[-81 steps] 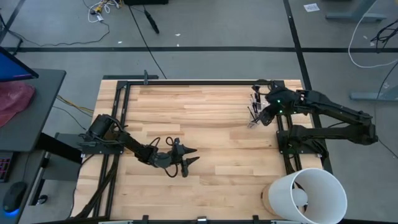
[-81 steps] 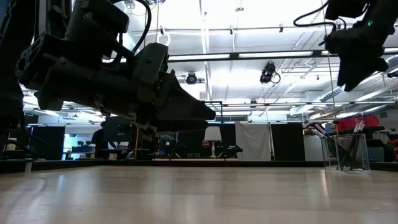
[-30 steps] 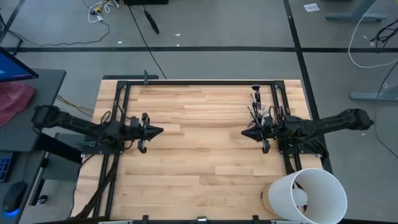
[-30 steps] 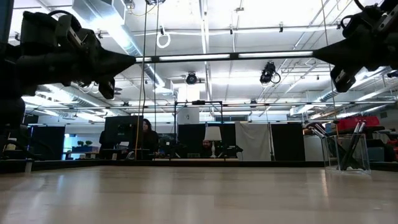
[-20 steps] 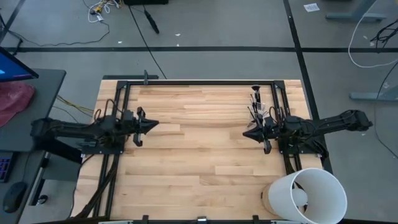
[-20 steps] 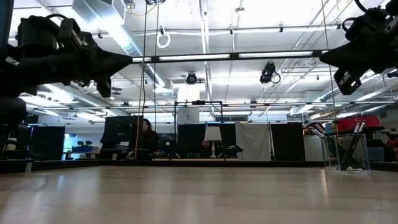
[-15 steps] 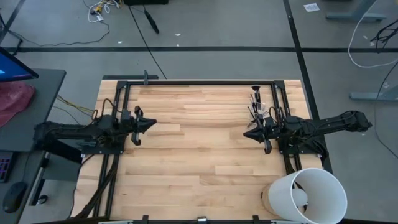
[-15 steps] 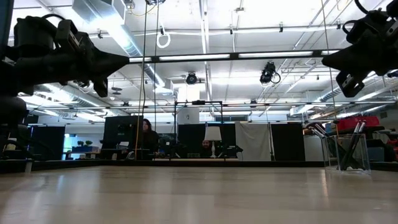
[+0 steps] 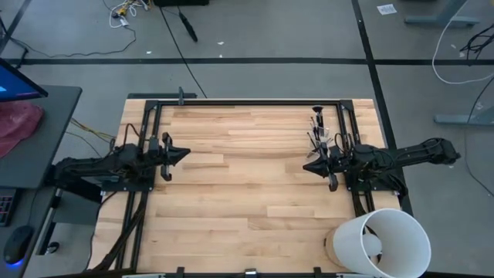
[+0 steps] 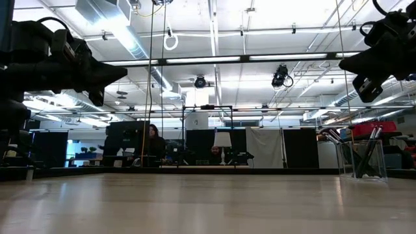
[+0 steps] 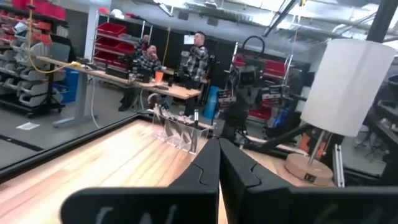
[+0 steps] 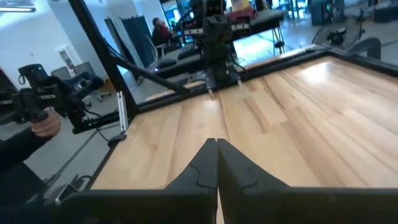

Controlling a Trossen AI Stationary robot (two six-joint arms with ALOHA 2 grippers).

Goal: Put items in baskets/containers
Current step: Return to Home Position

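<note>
Shows dark-handled brushes (image 9: 315, 123) standing bunched in a clear cup (image 10: 348, 162) at the tabletop's (image 9: 247, 193) right edge, just beside the right tool (image 9: 307, 166), fingers pressed together, like the left tool (image 9: 183, 154) opposite.

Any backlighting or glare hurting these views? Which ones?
Low view: the ceiling lights backlight the left tool and right tool into black silhouettes, and the clear cup with its brushes is dim. Right wrist view: a bright reflection lies on the table. High view: even light, no glare.
</note>
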